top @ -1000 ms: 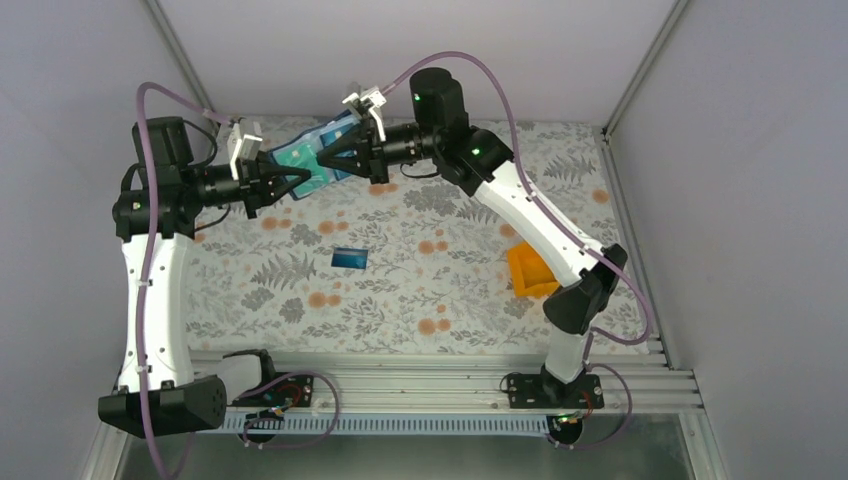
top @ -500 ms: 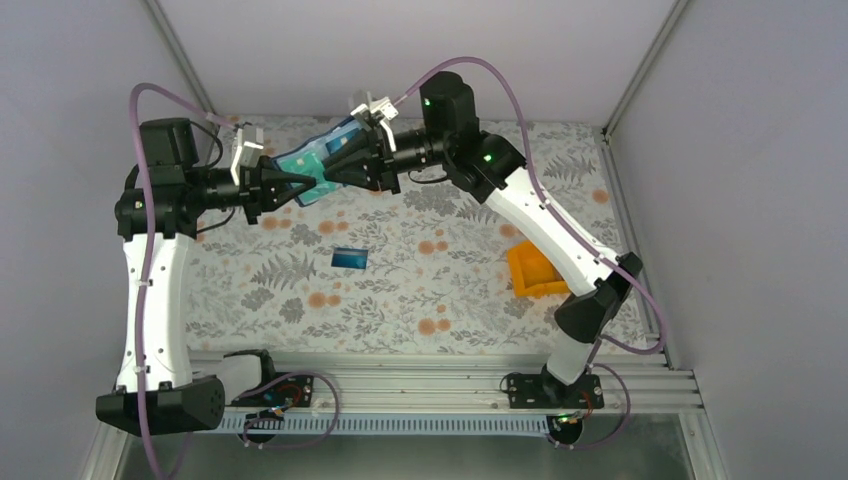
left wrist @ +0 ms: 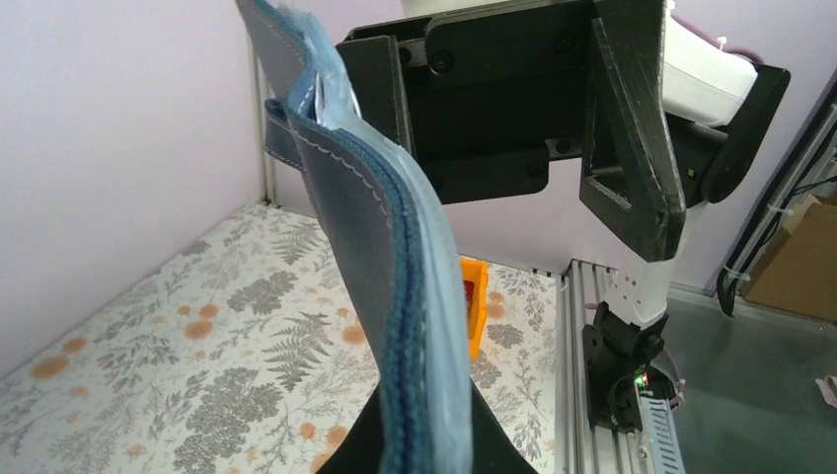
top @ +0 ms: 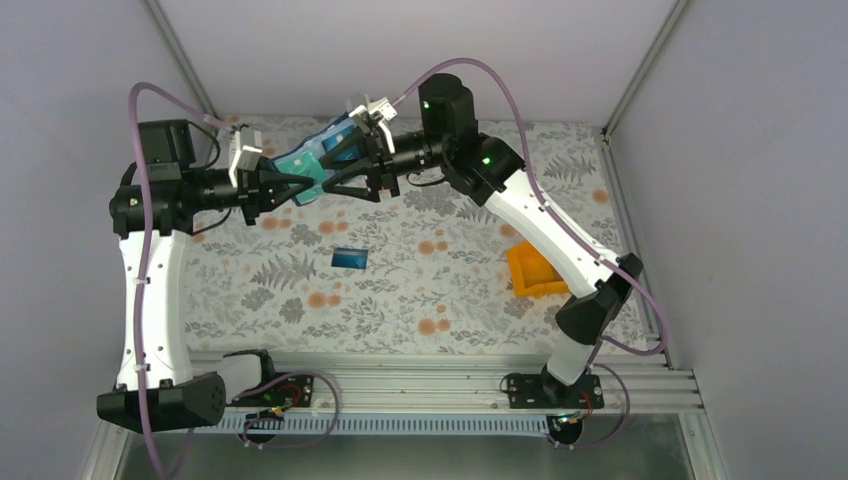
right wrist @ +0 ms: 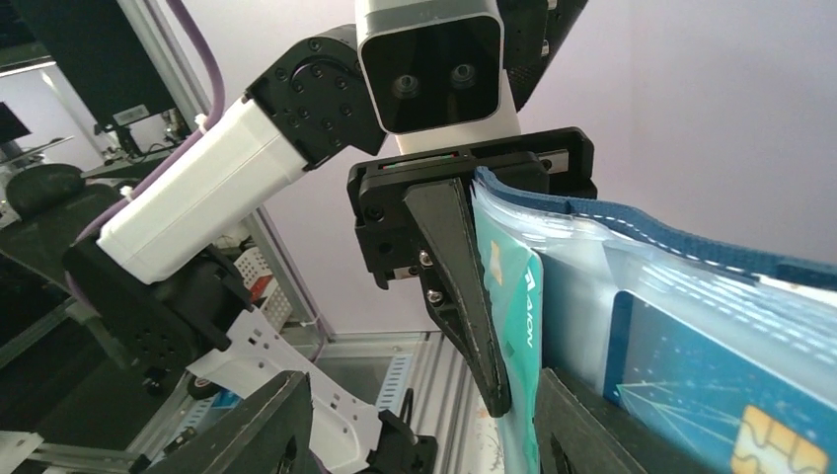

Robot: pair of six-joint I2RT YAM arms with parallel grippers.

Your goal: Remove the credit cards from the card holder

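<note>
Left end effector pinching card holder | right end effector spread wide at its edge

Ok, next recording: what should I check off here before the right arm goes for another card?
1. Hold: left claw clamped on the card holder, lifted: ok.
2. Opening: right claw open, jaws wide apart by the holder: ok.
3. Cards left: teal card and blue chip card sit in pockets: ok.
4. Aim: right claw's fingers lined up on one card: cannot tell.
5. Progress: blue card lies out on the table: ok.
</note>
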